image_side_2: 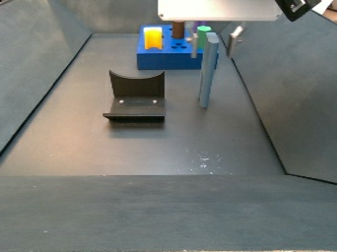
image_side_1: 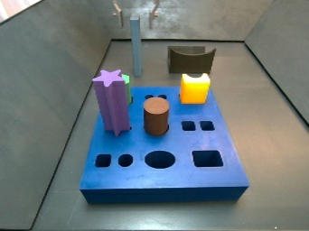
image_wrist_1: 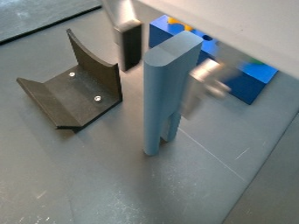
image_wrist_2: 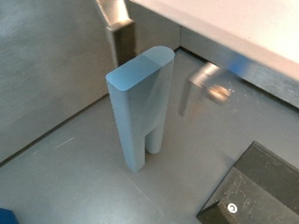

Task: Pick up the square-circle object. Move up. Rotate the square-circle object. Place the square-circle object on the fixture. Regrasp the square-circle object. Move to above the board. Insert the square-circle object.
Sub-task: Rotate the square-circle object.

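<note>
Jaws stood wide apart and held nothing: in a wrist view one finger point(image_wrist_1: 128, 45) hung on one side of the peg point(image_wrist_1: 165, 98) and the other finger point(image_wrist_1: 212, 77) on the opposite side, both clear of it, so the gripper point(image_wrist_1: 170, 63) sat straddling the peg's upper part without contact. Nearest the wrist cameras, the peg stood upright on the grey floor, its foot notched into two short legs. It looked rigid and smooth, probably light, and being tall on a narrow foot it would likely tip at a sideways nudge; the sounder hold seemed to be across its flat faces near the top, squarely, so it would not twist between the pads. Just beyond, the fixture point(image_wrist_1: 73, 87) stood apart from the peg, empty. Farther off, in a side view, lay the board point(image_side_1: 163, 153) with the star peg point(image_side_1: 111, 102), brown cylinder point(image_side_1: 156, 116) and yellow block point(image_side_1: 196, 87) on it.
</note>
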Controlling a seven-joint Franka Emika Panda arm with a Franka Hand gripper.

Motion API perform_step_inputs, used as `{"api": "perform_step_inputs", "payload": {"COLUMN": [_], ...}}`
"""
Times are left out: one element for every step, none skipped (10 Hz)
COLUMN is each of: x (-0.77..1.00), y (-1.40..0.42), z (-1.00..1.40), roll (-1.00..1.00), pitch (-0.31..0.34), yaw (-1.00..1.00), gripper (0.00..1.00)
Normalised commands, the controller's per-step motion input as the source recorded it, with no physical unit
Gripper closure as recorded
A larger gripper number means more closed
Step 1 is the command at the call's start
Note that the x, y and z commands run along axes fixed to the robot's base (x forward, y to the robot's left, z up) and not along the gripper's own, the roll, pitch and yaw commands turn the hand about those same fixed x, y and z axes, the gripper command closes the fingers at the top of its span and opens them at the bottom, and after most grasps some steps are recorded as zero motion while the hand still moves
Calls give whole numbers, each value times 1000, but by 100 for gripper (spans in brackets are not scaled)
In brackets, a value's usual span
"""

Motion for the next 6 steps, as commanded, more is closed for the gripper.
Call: {"api": "perform_step_inputs", "payload": {"x": [0, -12, -33, -24, -15, -6], "y": [0, -4, -13, -10, -8, -3], "z": [1000, 1000, 861, 706, 544, 330], "roll": [76, 70, 30, -11, -50, -92], "pitch": [-11, 0, 32, 38, 46, 63], "yaw": [-20, -19, -8, 1, 4, -1], "gripper": [0, 0, 0, 0, 0, 0]}}
